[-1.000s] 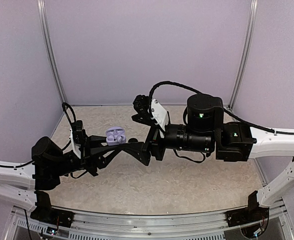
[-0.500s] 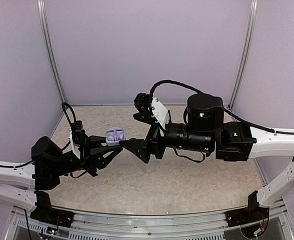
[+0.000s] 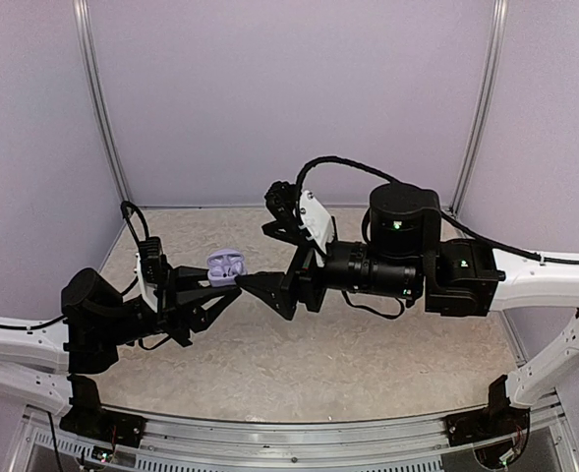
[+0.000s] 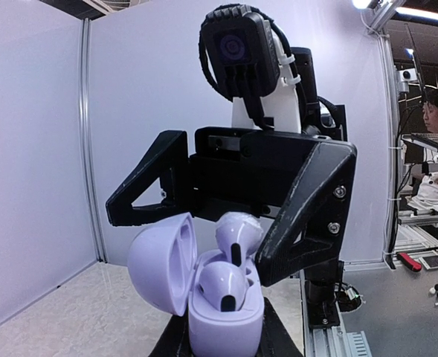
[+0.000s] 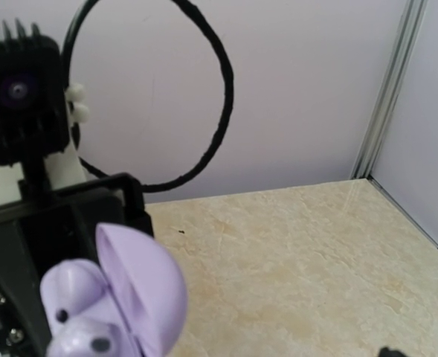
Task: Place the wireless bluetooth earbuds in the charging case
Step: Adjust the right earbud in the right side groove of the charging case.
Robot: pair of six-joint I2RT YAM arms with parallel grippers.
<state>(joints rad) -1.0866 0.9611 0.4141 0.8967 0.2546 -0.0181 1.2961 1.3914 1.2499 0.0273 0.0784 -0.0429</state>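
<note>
Earbuds (image 4: 222, 286) are both at the charging case (image 4: 226, 320), which is held up in the air above the tabletop (image 3: 368, 344) rather than lying on it. The left claw (image 3: 222, 285) is clamped on the case's base from nine o'clock in the overhead view. That keeps the hollows facing up and leaves the top free to reach. The lid (image 4: 163, 260) hangs open toward nine o'clock in the left wrist view, out of the way.

The front earbud looks seated, with its stem down in its hollow. The rear earbud (image 4: 237, 234), at twelve o'clock from it, stands higher, and I judge it not fully home. The right claw (image 4: 196, 238) reaches in from three o'clock in the overhead view with its fingers apart, gripping nothing. One finger (image 4: 308, 208) seems to touch the raised earbud, though I cannot be sure. To my eye it is placed to nudge that earbud down. A careless push could tip it out over the rim.
</note>
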